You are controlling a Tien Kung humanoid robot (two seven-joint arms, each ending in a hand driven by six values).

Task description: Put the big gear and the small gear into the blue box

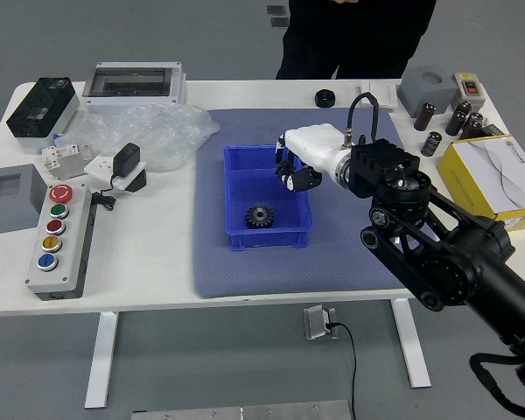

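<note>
1. A dark gear [260, 216] lies inside the blue box [271, 240], near its front wall.
2. The right hand [297, 170] is over the box's far right corner (open, closed or gripping, I cannot tell).

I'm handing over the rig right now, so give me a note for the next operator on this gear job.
Hands: right hand over the far right part of the blue box; whether it holds anything is unclear. Left hand out of view.
Gears: one black gear lies in the box; I can't make out a second.
Done: one gear boxed.
Remaining: the other gear; check the right hand first.
</note>
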